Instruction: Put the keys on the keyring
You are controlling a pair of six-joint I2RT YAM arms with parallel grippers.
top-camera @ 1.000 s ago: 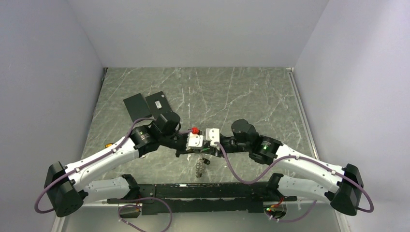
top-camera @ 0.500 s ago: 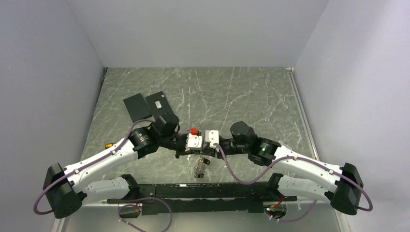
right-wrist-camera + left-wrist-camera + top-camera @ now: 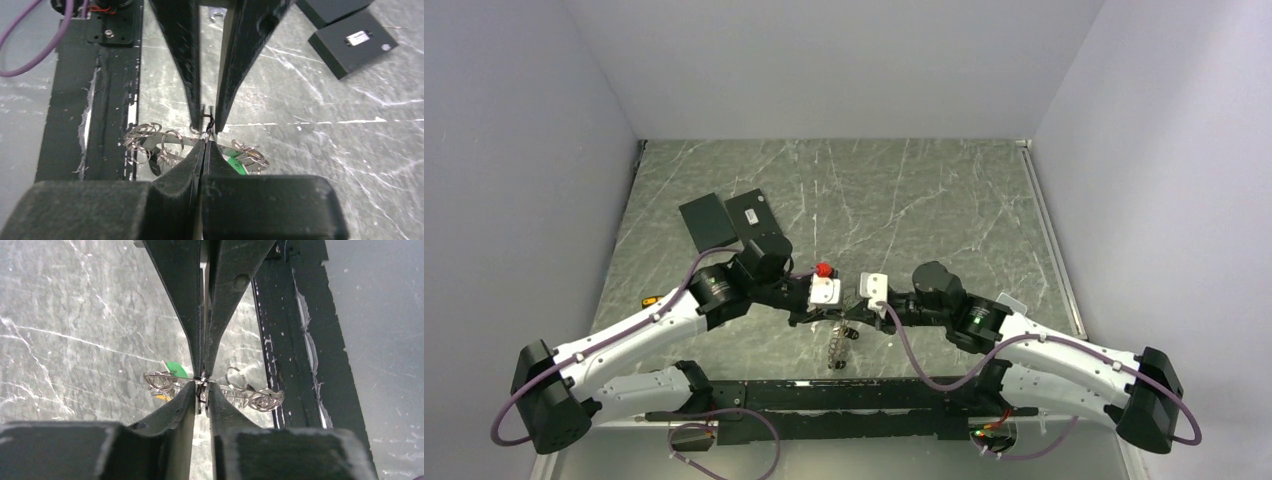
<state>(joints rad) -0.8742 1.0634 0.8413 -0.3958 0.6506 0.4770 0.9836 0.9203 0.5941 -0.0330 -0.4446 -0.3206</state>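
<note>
The keyring (image 3: 260, 399), many wire rings on a flat metal strip with a green tag (image 3: 175, 369), hangs between both grippers above the table. In the top view its strip (image 3: 834, 345) dangles below their meeting tips. My right gripper (image 3: 205, 142) is shut on the keyring's wire. My left gripper (image 3: 201, 390) faces it tip to tip, jaws a narrow gap apart. A tiny key (image 3: 207, 120), silver with a black part, sits in that gap. A yellow bit (image 3: 161, 397) shows among the loops. In the top view the left gripper (image 3: 836, 315) meets the right gripper (image 3: 856, 313).
Two flat black plates (image 3: 706, 218) (image 3: 752, 211) lie at the back left of the marble table. The black base rail (image 3: 844, 395) runs along the near edge, right under the hanging strip. A small white scrap (image 3: 1007, 300) lies to the right.
My right gripper has closed onto the keyring and its wrist has shifted right. My left jaws have parted slightly. The strip still hangs in the same place.
</note>
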